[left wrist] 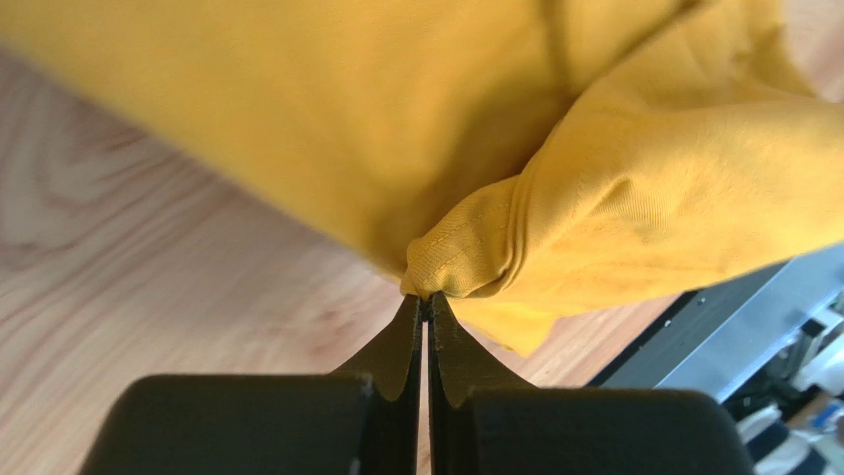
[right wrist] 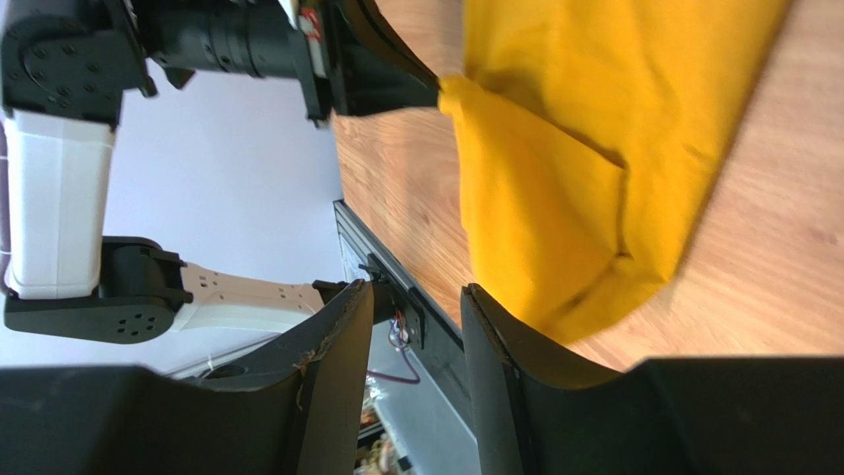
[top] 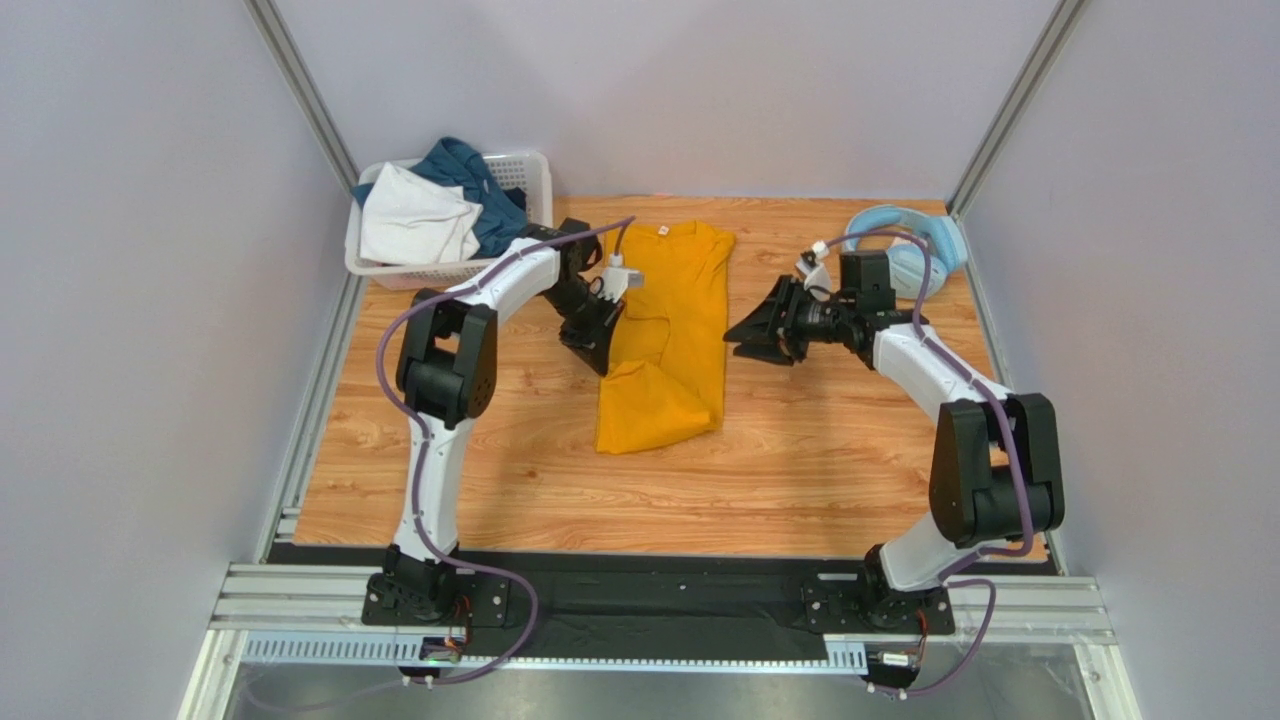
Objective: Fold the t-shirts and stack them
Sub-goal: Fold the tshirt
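Observation:
A mustard-yellow t-shirt (top: 663,338) lies partly folded lengthwise on the wooden table (top: 842,480). My left gripper (top: 604,339) is at the shirt's left edge, shut on a bunched seam of the yellow cloth (left wrist: 466,259), with its tips (left wrist: 426,297) pressed together. My right gripper (top: 748,339) hangs just off the shirt's right edge, open, with nothing between its fingers (right wrist: 342,327). In the right wrist view the yellow shirt (right wrist: 565,148) lies beyond the jaws, and the left gripper (right wrist: 391,84) holds its far edge. A white garment (top: 413,218) and a dark teal one (top: 469,177) lie in the basket.
A white lattice basket (top: 534,177) stands at the table's back left corner. Light-blue headphones (top: 906,240) lie at the back right, just behind the right wrist. Grey walls and metal rails close in the table's sides.

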`<state>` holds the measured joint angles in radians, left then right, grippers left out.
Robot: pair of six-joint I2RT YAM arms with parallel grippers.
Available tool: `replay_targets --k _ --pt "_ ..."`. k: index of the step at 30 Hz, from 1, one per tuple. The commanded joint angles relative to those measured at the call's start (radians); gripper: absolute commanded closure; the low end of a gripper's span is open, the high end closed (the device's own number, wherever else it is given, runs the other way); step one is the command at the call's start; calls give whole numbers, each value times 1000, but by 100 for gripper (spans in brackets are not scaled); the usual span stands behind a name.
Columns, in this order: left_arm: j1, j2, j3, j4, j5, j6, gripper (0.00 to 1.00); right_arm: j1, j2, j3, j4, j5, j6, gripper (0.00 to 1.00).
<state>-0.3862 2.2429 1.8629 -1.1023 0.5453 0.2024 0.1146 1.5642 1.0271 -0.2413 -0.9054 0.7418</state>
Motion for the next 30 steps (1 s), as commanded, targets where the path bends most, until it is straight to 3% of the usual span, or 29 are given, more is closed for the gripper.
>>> replay_targets --k 1,7,8,10,11,13,16,19,22,30 --pt "52 -44 44 30 -28 -41 100 0 19 -28 4 5 -21 56" --pt "49 -66 93 18 -7 -63 100 3 62 -33 34 -3 -5 56" --pt "47 -65 81 15 -1 -60 85 3 66 -41 37 -3 -5 56" --pt "34 -69 30 18 -2 -48 67 10 83 -44 46 -3 -1 55" --pt "29 -75 12 19 -5 -44 40 13 92 -42 50 -1 -1 55" --pt "21 -109 -33 33 -7 -34 1 34 131 -27 43 8 -12 55" --pt "21 -178 -42 22 -7 -26 0 71 219 19 4 36 -30 55" --pt "14 -290 -77 -8 88 -14 0 108 279 39 16 54 -30 55" --pt "-48 -384 -174 -13 105 12 0 145 350 57 49 57 -3 55" --pt "-207 -320 -399 68 84 17 0 201 422 64 206 23 114 56"
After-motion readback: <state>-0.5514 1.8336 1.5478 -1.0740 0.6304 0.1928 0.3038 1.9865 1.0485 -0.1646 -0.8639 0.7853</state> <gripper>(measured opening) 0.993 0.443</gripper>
